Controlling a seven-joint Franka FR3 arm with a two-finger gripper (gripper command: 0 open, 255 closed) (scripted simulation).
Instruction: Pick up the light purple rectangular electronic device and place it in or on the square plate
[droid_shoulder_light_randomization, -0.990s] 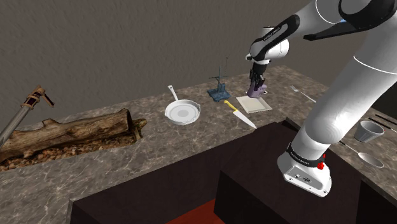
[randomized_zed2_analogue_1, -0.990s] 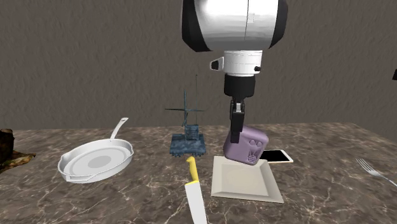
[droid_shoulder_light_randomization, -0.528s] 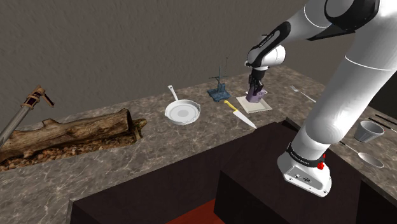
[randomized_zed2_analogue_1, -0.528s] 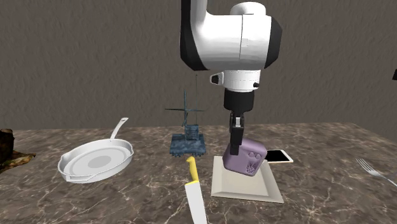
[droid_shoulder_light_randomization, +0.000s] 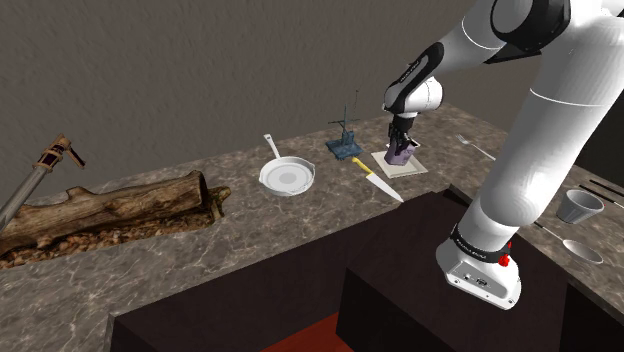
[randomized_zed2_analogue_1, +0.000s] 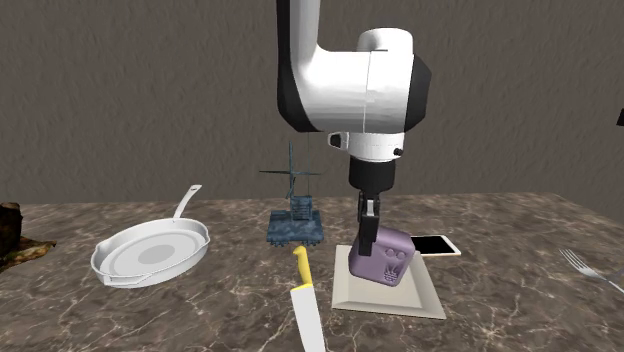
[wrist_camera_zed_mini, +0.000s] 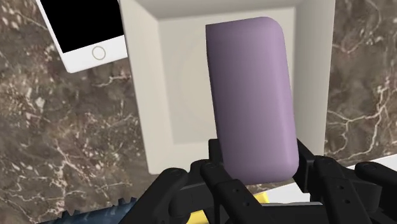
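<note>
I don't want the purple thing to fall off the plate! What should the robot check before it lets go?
1. Gripper shut on the device: ok, the fingers clasp it on both sides.
2. Device over the plate: ok, the wrist view shows it mostly inside the rim.
3. Device touching the plate: cannot tell, its lower edge looks very close to it.
4. Device level: not ok, it leans in the second exterior view, so it may tip when let go.
5. Phone out of the way: ok, it lies off the plate by one corner.
</note>
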